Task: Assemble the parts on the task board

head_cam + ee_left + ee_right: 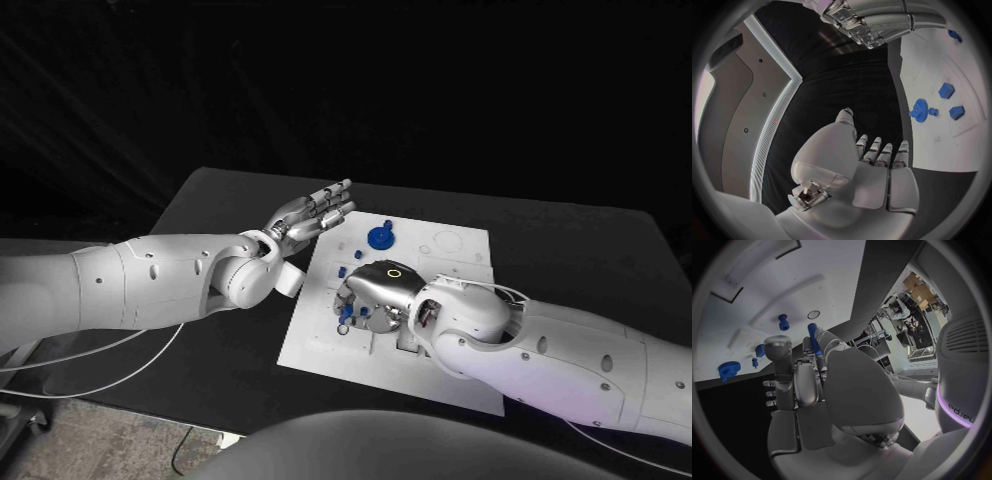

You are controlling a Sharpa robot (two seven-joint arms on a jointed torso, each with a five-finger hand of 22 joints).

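Task board (447, 250): white plate mid-table, you're working its left half.
Right hand (378, 292): over the board's near-left area, palm down. In the right wrist view its fingers (807, 380) pinch a slim blue peg (812, 338), tip aimed at the board. Looks like you're lining it up for insertion, which would explain the low hover.
Left hand (310, 215): off the board's far-left edge, above the black table (577, 250), fingers straight and apart, holding nothing. My read: parked clear so it doesn't block the right hand.
Blue gear (379, 237): lies flat on the far-left part of the board, just far of the right hand.
Counts: one gear; left wrist view shows two small blue blocks near it, one being (946, 91), plus a stub beside the gear. Right wrist view adds a second loose peg (783, 321). More small blue parts (346, 315) sit under the right hand, can't count those.
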